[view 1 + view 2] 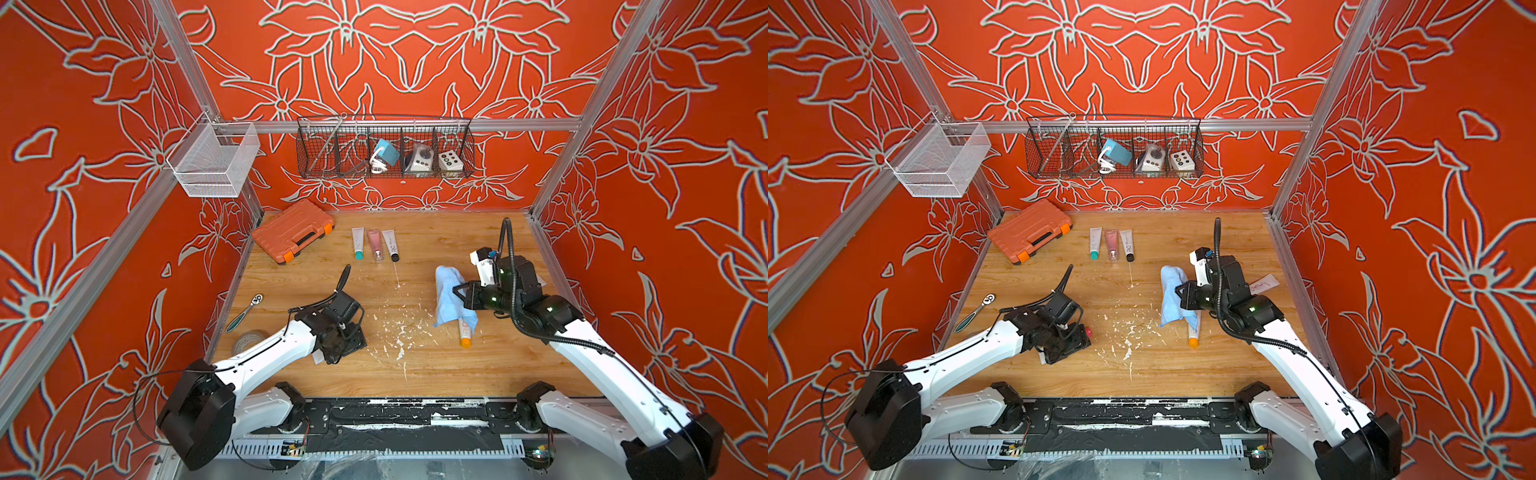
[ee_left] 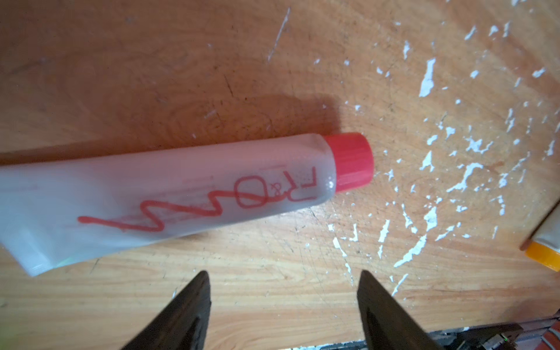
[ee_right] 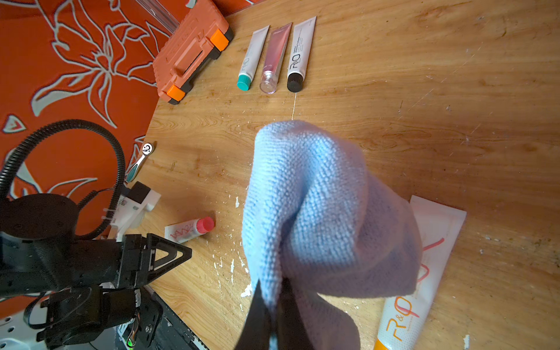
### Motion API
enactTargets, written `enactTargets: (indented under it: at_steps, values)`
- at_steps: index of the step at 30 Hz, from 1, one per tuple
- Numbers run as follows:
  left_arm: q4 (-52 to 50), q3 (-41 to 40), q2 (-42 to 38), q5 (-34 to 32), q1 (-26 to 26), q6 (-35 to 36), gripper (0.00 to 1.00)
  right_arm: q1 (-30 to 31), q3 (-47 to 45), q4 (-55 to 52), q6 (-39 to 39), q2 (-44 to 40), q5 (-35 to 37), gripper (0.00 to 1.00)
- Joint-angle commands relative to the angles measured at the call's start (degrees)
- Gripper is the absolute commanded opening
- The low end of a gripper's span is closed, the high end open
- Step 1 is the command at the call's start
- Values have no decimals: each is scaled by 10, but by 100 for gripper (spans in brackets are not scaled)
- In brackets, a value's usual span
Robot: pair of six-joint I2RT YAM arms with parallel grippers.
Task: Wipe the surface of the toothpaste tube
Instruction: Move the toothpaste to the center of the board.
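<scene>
The scuffed wood-grain desk (image 1: pixel 478 374), flecked with white chips, carries a nubbly light-blue microfibre cloth (image 3: pixel 318 212). The cloth hides part of the orange-capped toothpaste tube (image 3: pixel 406 318) at the lower right of the right wrist view, leaving only "R&O" in orange and a red scrawl readable. The right gripper (image 3: pixel 271 286) has its black fingers (image 3: pixel 257 315) together, clamped on a fold of that cloth. In the left wrist view the left gripper (image 2: pixel 283 274) holds its tapered fingers apart over bare desk, near a translucent red-capped tube (image 2: pixel 169 200) at frame centre, marked "R&O" with a red zigzag, its crimped end blurred.
</scene>
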Motion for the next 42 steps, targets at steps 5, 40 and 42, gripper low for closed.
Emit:
enactTargets:
  at_steps: [5, 40, 42]
  values:
    - [15, -8, 13, -8, 25, 19, 76, -7, -8, 8, 3, 2, -4, 0]
    - [68, 47, 102, 8, 167, 97, 89, -11, -8, 8, -5, 6, -15, 0]
    - [69, 50, 108, 8, 166, 97, 89, -12, -8, 9, -6, 6, -14, 0]
